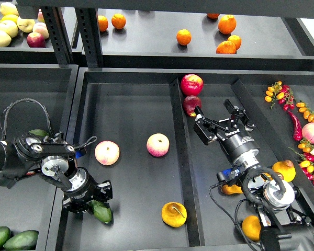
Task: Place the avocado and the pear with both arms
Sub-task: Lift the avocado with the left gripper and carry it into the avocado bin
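My left gripper (94, 205) is low over the front left corner of the middle tray (131, 104). Its fingers close on a dark green avocado (101, 213), which sticks out below them, at or just above the tray floor. A yellow-orange pear (174, 214) with a brown stem lies on the same tray floor, to the right of the avocado. My right gripper (213, 110) is open and empty over the right tray, well up and right of the pear, near a dark red apple (191, 104).
Two pink-yellow apples (107, 152) (157, 145) lie mid-tray. A red apple (191, 83) sits beside the divider. More avocados (10, 239) lie at the bottom left, and more pears (284, 170) sit by my right arm. Oranges (183, 36) are on the back shelf.
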Controlling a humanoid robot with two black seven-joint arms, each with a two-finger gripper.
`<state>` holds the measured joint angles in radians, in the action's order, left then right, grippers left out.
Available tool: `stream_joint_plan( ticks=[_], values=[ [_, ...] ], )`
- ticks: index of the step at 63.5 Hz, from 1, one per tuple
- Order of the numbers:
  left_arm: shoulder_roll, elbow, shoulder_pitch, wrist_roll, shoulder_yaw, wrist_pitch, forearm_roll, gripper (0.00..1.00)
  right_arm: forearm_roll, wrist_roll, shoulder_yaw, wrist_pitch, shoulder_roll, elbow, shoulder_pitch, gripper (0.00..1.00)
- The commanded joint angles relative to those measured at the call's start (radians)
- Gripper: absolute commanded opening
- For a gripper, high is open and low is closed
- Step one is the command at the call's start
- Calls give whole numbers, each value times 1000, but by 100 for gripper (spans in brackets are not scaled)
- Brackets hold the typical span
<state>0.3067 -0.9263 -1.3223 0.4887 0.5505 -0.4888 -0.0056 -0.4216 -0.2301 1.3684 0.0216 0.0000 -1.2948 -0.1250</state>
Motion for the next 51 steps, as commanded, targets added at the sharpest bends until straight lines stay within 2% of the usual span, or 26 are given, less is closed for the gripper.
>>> stream_joint_plan(
  ticks=[1,28,38,51],
  values=[
    [52,-12,-41,0,2,0,-16,34,0,-1,0,1,0,-3,1,100],
    [374,-71,-80,0,12,0,59,35,-69,-1,11,5,0,0,-50,100],
    [477,-77,-49,0,12,0,116,35,-78,-1,12,5,0,12,-90,100],
    [543,-81,15,0,-14,0,197,36,-98,-1,12,5,0,25,-119,100]
  ],
)
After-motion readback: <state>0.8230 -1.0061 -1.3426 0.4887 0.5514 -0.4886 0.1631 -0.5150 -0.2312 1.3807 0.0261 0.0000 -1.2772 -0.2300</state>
